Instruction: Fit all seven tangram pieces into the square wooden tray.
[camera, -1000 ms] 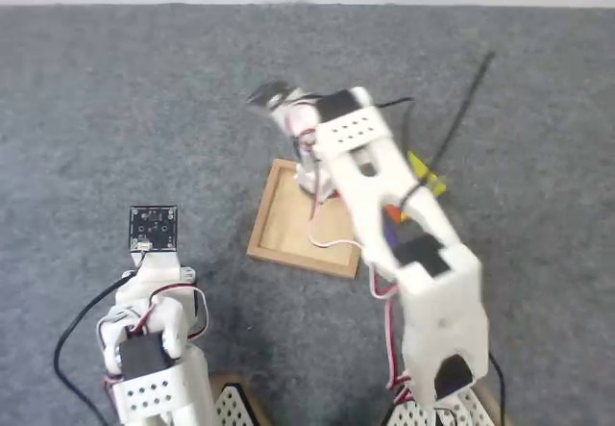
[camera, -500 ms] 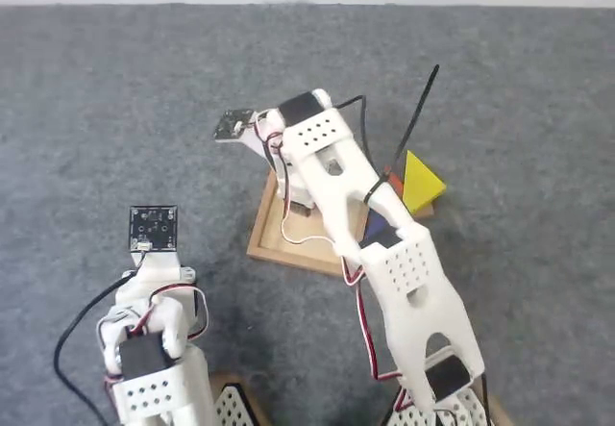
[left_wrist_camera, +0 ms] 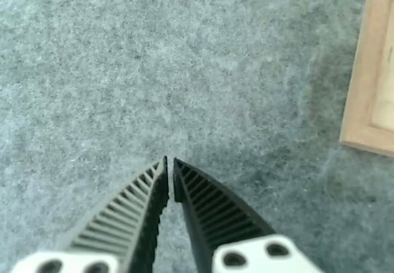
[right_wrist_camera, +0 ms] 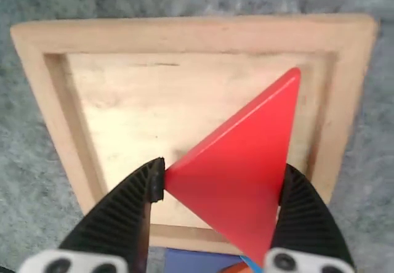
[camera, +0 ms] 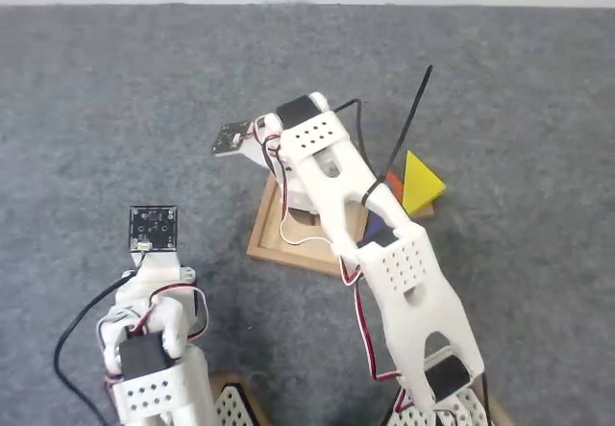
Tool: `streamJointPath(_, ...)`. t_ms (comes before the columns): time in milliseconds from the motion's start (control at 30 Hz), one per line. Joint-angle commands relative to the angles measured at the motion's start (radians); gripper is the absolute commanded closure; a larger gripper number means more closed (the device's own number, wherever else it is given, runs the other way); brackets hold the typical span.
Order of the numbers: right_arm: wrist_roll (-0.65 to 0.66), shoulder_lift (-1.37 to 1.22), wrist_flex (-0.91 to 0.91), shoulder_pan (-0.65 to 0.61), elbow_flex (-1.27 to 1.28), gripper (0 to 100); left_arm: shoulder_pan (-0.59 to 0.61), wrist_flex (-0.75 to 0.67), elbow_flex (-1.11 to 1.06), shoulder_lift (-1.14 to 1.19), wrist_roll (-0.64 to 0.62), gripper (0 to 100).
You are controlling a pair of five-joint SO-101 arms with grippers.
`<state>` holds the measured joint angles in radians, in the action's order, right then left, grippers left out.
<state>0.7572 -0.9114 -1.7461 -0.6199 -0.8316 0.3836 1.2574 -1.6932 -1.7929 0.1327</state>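
Starting at the tabletop's (camera: 77,109) front left corner, the left arm (camera: 149,349) is seen drawn back near the front edge. The left gripper (left_wrist_camera: 170,162) is closed on nothing, its tips met just above the grey surface, and a corner of the tray (left_wrist_camera: 363,100) is seen near it. The tray is set at the middle of the tabletop, and the right arm (camera: 384,253) is stretched across it. The red triangle (right_wrist_camera: 246,187) is clamped between the jaws of the right gripper (right_wrist_camera: 221,180) over the tray's bare floor, one tip close to an inner corner; whether it rests on the floor cannot be told. Just beside the tray's right edge the orange piece (camera: 394,184), the blue piece (camera: 375,226) and the yellow triangle (camera: 420,181) are found, the first two partly hidden by the arm
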Motion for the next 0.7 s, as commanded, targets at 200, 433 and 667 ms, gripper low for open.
streamJointPath(200,0.012,0.018,-0.005,0.004,-0.046,69.3,0.003,0.005,0.008,-0.02,0.009,98)
streamJointPath(433,0.005,0.021,-0.007,0.001,-0.095,69.1,0.003,0.005,0.008,-0.02,0.009,98)
streamJointPath(667,-0.114,0.031,-0.039,0.022,-0.281,69.1,0.003,0.005,0.008,-0.02,0.009,98)
